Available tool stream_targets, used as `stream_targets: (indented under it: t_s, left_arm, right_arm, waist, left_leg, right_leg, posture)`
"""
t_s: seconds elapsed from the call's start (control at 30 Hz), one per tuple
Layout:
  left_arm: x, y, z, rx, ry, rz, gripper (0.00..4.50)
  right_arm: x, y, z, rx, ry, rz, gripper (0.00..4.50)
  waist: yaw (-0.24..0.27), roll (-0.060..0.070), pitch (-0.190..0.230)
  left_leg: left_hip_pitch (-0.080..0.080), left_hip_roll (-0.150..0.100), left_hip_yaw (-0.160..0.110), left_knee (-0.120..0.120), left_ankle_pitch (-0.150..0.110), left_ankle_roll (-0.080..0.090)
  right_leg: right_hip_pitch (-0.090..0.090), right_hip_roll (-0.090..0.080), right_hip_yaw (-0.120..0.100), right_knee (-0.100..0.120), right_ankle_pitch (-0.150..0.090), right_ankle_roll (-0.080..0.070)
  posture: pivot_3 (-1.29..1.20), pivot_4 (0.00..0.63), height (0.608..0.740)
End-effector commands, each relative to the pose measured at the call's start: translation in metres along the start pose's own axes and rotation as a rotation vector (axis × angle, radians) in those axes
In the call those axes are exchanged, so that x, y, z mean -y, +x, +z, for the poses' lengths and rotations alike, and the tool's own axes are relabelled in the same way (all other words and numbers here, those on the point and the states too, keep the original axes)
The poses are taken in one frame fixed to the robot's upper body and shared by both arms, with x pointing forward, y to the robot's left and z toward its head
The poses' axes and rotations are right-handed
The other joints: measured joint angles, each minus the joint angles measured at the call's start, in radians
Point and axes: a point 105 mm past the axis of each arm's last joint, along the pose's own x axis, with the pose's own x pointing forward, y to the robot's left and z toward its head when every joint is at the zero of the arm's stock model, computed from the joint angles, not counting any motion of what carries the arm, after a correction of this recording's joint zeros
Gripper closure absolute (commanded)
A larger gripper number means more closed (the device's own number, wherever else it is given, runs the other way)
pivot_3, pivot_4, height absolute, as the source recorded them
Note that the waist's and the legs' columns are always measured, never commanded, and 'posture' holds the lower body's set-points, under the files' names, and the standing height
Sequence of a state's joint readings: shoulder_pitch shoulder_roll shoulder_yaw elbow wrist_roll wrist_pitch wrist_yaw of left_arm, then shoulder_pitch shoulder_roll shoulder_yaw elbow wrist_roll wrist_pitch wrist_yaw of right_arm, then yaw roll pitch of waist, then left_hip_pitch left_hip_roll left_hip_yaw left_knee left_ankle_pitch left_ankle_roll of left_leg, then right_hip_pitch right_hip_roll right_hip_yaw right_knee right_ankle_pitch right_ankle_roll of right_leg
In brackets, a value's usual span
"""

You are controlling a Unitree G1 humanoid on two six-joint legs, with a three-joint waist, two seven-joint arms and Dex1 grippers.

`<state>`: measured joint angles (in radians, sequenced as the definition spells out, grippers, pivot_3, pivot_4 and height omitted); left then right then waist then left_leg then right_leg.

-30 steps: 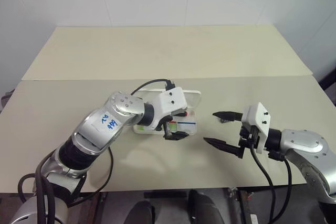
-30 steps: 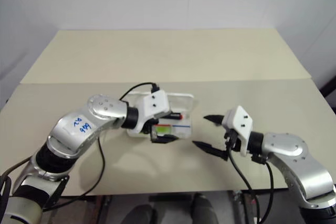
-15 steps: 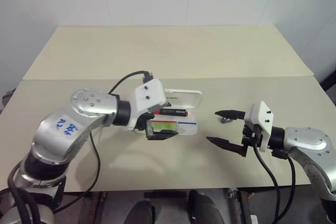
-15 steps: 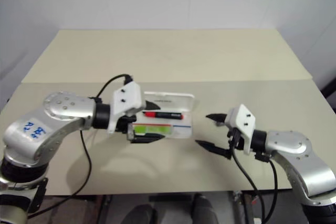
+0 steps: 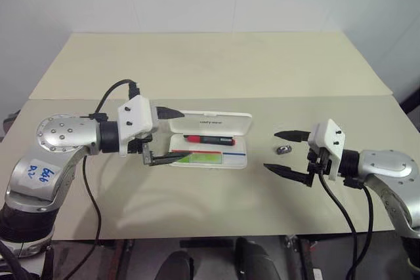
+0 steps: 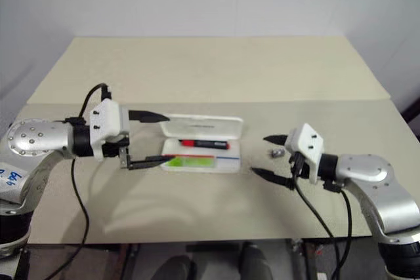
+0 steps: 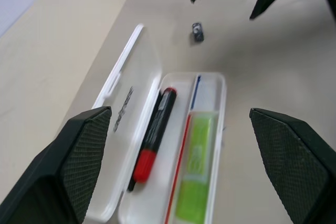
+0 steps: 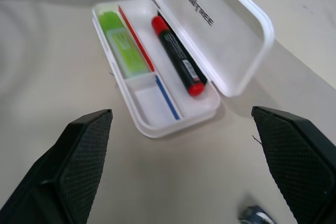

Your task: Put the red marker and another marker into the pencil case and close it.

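Left gripper (image 5: 163, 134) has pulled back off the pencil case (image 5: 209, 139) toward the robot's left, empty, fingers spread wide, touching nothing. That likely means both pens are in and only closing remains. Tabletop (image 5: 197, 63) carries the case at its middle, lid hinged open. Right gripper (image 5: 286, 151) hovers beside the case, fingers wide apart, empty. Red marker (image 5: 209, 140) and green highlighter (image 5: 197, 157) lie inside. Small dark object (image 5: 283, 149) sits near the right gripper.

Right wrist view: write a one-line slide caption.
Open pencil case holding the red marker and green highlighter, lid still up.
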<state>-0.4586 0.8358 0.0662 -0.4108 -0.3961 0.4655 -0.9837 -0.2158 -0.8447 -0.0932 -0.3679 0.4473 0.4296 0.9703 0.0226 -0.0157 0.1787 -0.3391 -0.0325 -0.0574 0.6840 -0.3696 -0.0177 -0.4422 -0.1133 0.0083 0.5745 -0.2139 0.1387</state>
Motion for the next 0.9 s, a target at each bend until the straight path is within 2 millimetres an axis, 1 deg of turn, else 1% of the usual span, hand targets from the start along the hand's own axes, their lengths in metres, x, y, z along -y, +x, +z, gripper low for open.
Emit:
stream_targets:
  t_s: [0.03,0.17,0.27,0.43,0.53,0.63,0.9]
  left_arm:
    - [-0.007,-0.006,0.005,0.049,0.071,0.047,0.03]
    - [-0.004,-0.003,-0.009,0.070,0.061,0.042,0.03]
    - [-0.002,-0.001,-0.012,0.107,0.045,0.034,0.03]
    - [0.005,0.001,-0.017,0.169,0.005,-0.034,0.03]
    - [0.007,0.003,-0.018,0.179,-0.011,-0.064,0.03]
    - [0.008,0.005,-0.017,0.187,-0.020,-0.090,0.03]
    - [0.006,0.009,-0.011,0.204,-0.024,-0.081,0.03]
  right_arm:
    - [0.012,-0.006,0.002,-0.039,-0.072,-0.001,0.00]
    - [0.028,-0.009,-0.010,-0.126,-0.136,0.026,0.00]
    - [0.040,-0.009,-0.012,-0.148,-0.164,0.045,0.00]
    - [0.052,-0.005,-0.017,-0.185,-0.202,0.116,0.00]
    - [0.056,-0.002,-0.021,-0.206,-0.214,0.154,0.00]
    - [0.060,0.001,-0.030,-0.254,-0.228,0.207,0.00]
    - [0.063,0.016,-0.042,-0.309,-0.246,0.347,0.00]
  waist:
    - [-0.001,0.000,0.000]
    - [-0.003,0.000,0.000]
    - [-0.008,0.000,0.000]
    - [-0.022,0.000,0.000]
    - [-0.025,0.000,0.000]
    - [-0.027,0.000,0.000]
    - [-0.028,0.000,0.000]
  left_leg:
    - [0.000,0.000,0.000,0.000,0.000,0.000]
    - [0.000,0.000,0.001,0.000,0.000,0.000]
    - [0.001,0.001,0.002,0.000,0.000,0.000]
    - [0.001,0.001,0.002,0.000,0.000,0.000]
    - [0.001,0.001,0.002,0.000,0.000,0.000]
    - [0.001,0.001,0.002,-0.001,0.000,0.000]
    - [0.001,0.001,0.002,-0.001,0.000,0.000]
  right_leg:
    - [0.000,0.000,0.000,0.000,0.000,0.000]
    - [0.000,0.000,0.000,-0.001,0.000,0.000]
    - [0.000,0.000,0.000,0.000,0.000,0.000]
    - [0.000,0.000,0.000,0.000,0.000,0.000]
    - [0.000,0.000,0.000,0.000,0.000,0.000]
    - [0.000,0.000,0.000,0.000,0.000,0.000]
    - [0.000,0.000,0.000,0.000,0.000,0.000]
  posture:
    - [0.00,0.150,0.740]
    - [0.00,0.150,0.740]
    - [0.00,0.150,0.740]
    - [0.00,0.150,0.740]
    - [0.00,0.150,0.740]
    - [0.00,0.150,0.740]
    - [0.00,0.150,0.740]
